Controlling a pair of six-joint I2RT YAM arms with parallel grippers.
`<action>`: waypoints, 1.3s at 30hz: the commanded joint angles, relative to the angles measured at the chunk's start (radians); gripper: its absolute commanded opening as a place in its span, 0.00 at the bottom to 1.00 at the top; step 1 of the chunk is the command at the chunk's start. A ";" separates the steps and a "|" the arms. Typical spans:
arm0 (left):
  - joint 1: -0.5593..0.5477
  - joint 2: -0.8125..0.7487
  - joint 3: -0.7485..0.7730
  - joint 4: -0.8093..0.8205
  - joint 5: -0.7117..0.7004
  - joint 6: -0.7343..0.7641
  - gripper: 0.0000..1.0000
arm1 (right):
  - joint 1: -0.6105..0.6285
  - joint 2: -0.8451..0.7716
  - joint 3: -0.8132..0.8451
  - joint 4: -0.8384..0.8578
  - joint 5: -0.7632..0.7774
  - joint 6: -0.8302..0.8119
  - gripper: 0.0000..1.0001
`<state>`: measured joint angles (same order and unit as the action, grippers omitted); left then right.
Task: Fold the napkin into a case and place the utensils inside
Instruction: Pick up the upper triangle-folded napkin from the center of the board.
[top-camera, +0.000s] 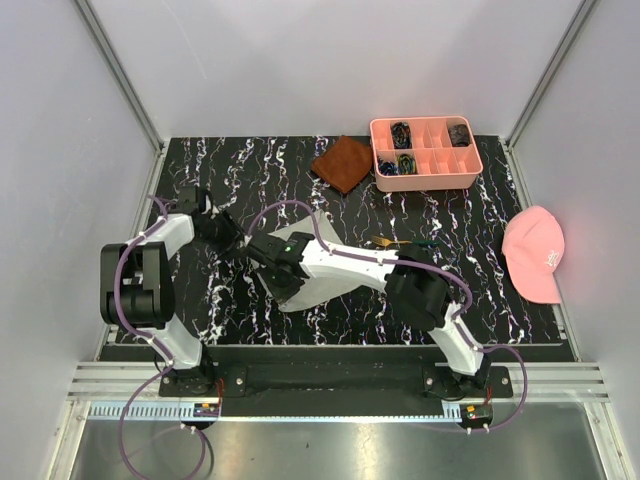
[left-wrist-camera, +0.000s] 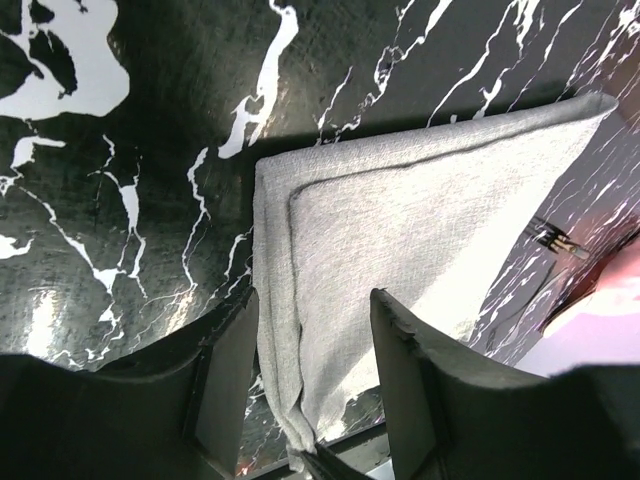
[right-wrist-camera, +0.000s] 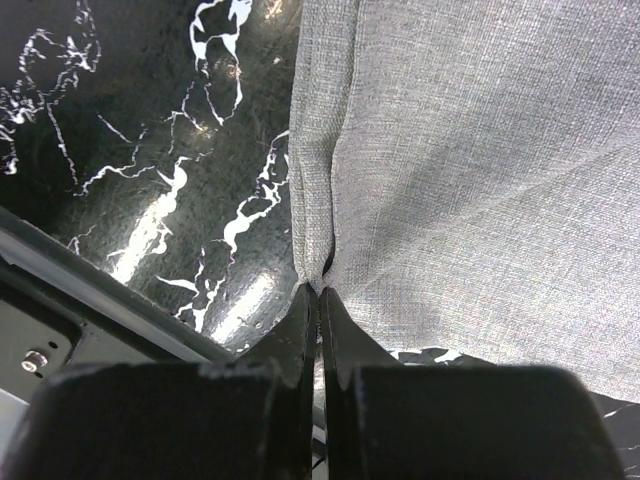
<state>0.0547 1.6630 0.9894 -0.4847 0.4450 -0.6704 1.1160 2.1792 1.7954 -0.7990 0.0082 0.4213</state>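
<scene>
- The right tool (right-wrist-camera: 319, 292) is shut tight, and a small bit of the napkin (right-wrist-camera: 480, 170) is pinched at its tips, right at the cloth's edge. It is likely held this way so that the edge can be lifted and folded over.
- The left tool (left-wrist-camera: 315, 305) is seen partly open, low over the bench (top-camera: 500, 310). A corner of the napkin lies loose between its fingers (left-wrist-camera: 228, 385), and nothing is gripped by it. It seems to be placed there to be ready for that corner.
- The napkin is laid flat near the middle of the bench, a bit toward 6 o'clock, and is partly hidden under the right arm in the top view. Two layers can be seen, one on top of the other, so a first fold seems to be done. No thin case has been made yet.
- The utensils (top-camera: 400, 243) lie on the bare bench at about 2 o'clock from the napkin, near it but apart. Nothing has been put inside the cloth. They are likely set aside so the folding can be done first.
- Farther off, a brown cloth (top-camera: 343, 163) is seen at 12 o'clock and a pink tray (top-camera: 380, 130) at 1 o'clock. A pink cap (top-camera: 535, 253) sits at 3 o'clock. None of these seem to be needed.
</scene>
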 joint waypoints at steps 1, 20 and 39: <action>-0.001 -0.023 -0.014 0.040 -0.015 -0.026 0.52 | -0.018 -0.098 -0.011 0.037 -0.036 -0.006 0.00; -0.039 0.043 -0.009 0.047 -0.057 -0.041 0.52 | -0.051 -0.151 -0.033 0.069 -0.090 -0.006 0.00; -0.050 0.095 0.038 0.078 -0.114 -0.086 0.10 | -0.068 -0.170 -0.064 0.118 -0.154 -0.021 0.00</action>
<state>0.0093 1.7634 0.9791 -0.4271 0.3775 -0.7578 1.0527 2.0659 1.7332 -0.7216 -0.1005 0.4156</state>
